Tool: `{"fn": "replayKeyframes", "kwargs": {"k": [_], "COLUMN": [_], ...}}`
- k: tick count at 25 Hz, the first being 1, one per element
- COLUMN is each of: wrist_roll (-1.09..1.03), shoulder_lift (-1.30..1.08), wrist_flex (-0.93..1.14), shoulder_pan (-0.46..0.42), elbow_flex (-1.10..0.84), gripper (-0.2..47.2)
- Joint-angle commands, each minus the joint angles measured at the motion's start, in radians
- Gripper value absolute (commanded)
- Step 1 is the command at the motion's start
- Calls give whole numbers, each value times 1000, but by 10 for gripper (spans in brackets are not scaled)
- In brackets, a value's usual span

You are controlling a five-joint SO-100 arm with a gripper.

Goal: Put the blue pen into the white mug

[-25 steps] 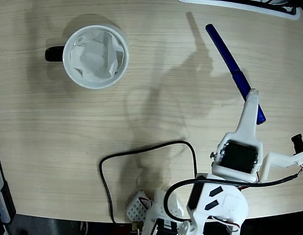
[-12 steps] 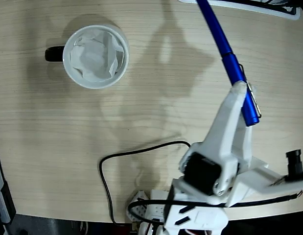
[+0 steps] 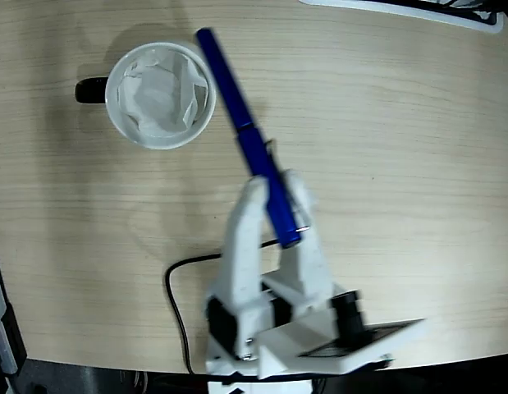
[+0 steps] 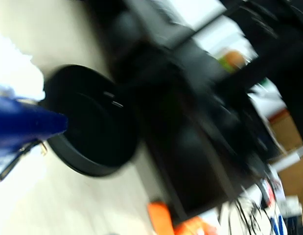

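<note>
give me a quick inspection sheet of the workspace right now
surface: light wood-grain table, bare around the mug
job's things: blue pen held in the gripper, lifted, its far tip near the rim of the white mug; mug upright, lined with crumpled white paper, black handle to the left in the fixed view
clutter: other items at the table's edges
grippers: gripper shut on the blue pen
cables: black cable looped on the table beside the arm's base
surroundings: wrist view blurred, dark shapes, bright white areas and orange objects beyond the pen

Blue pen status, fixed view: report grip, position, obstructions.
Gripper shut on blue pen. Pen tip at rim of white mug, not in. Path looks clear.
</note>
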Motion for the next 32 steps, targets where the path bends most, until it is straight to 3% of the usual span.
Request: {"fn": "replayKeyframes", "kwargs": {"k": [1, 8, 26, 29, 32], "wrist_roll": [-80, -213, -233, -232, -230], "shoulder_lift": [121, 187, -32, -60, -86], "wrist_flex": [-25, -25, -60, -91, -127], "shoulder_pan": [-58, -147, -173, -175, -176], "elbow_flex": [80, 207, 262, 262, 262], "gripper": [1, 1, 3, 155, 266]}}
